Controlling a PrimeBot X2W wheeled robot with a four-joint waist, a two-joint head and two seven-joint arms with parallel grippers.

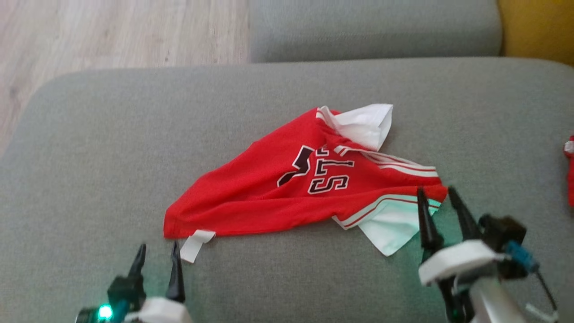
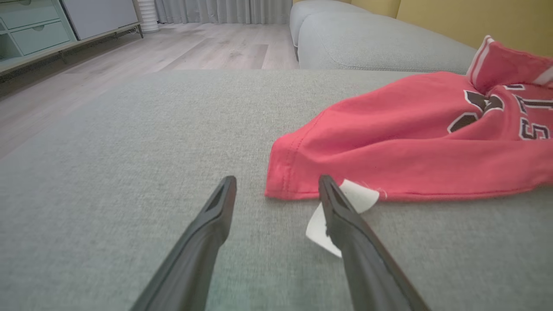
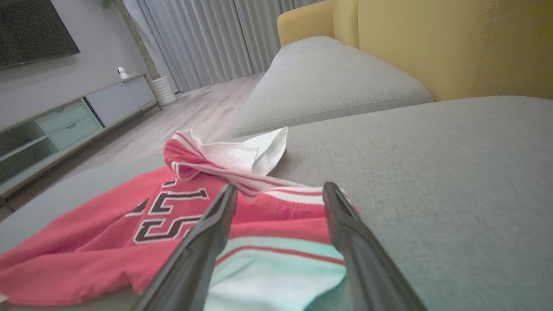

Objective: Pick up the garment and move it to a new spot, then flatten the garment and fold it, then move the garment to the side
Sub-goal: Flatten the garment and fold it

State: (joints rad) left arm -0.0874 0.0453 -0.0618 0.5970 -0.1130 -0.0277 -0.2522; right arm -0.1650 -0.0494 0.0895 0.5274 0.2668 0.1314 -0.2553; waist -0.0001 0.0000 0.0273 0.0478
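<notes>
A red garment (image 1: 269,193) with dark lettering, white sleeves and striped trim lies crumpled on the grey sofa cushion (image 1: 89,148). A white label (image 1: 195,244) sticks out at its near left corner. My left gripper (image 1: 158,253) is open just short of that corner, its right finger over the white label (image 2: 345,203) in the left wrist view, beside the red garment (image 2: 389,142). My right gripper (image 1: 436,195) is open above the red garment's (image 3: 86,250) near right edge, its fingertips at the striped hem by the white sleeve (image 3: 276,280).
A second grey cushion (image 1: 372,27) lies beyond, with a yellow sofa back (image 3: 453,43) at the right. Another red item (image 1: 570,170) sits at the cushion's right edge. Wooden floor (image 1: 89,31) lies to the far left, with a low cabinet (image 2: 43,26).
</notes>
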